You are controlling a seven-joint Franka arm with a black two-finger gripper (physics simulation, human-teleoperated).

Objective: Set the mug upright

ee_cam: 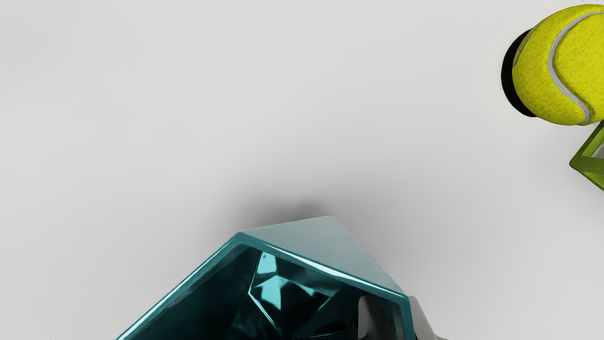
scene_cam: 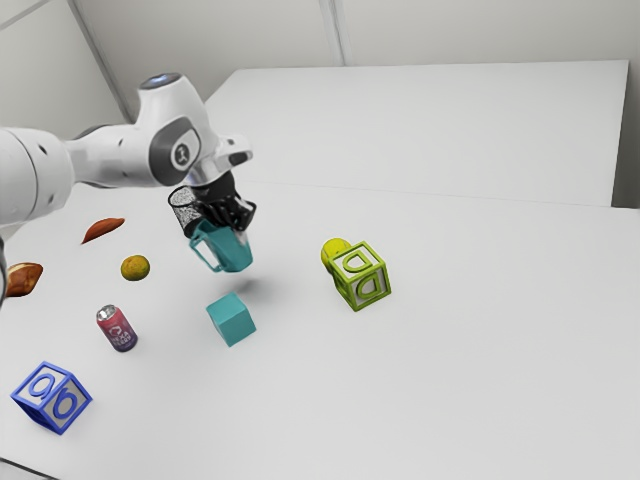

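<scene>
**Asker:** So where's your mug at? Exterior view first.

**Me:** The shiny teal faceted mug (scene_cam: 229,249) is hanging from my pincer (scene_cam: 230,212), off the white worktop (scene_cam: 450,380), with a soft shadow under it. Mouth's up toward me, body leaning a bit, handle out to the exterior view's left. So it's roughly upright, but not standing on anything.

**Asker:** Anything in the way?

**Me:** Main one is the plain teal cube (scene_cam: 232,320), sitting near the mug on the camera side. I'd guess a careless drop could clip it. Black wire-mesh cup (scene_cam: 183,208) is just behind my hand, so I'd watch that too. The yellow tennis ball (scene_cam: 336,252) and green-framed letter block (scene_cam: 361,276) are off to the exterior view's right, well apart from the mug.

**Asker:** And the wrist view? How's the grip?

**Me:** Pincer's narrow, pinching the mug's wall: one finger inside the mouth, one outside. Makes sense imo, since that leaves the base free to land. Downside is a one-wall pinch could let it swing, so I'd level the base before letting go. Ball and letter block are off past the outside finger's side, clear of the rim.
</scene>
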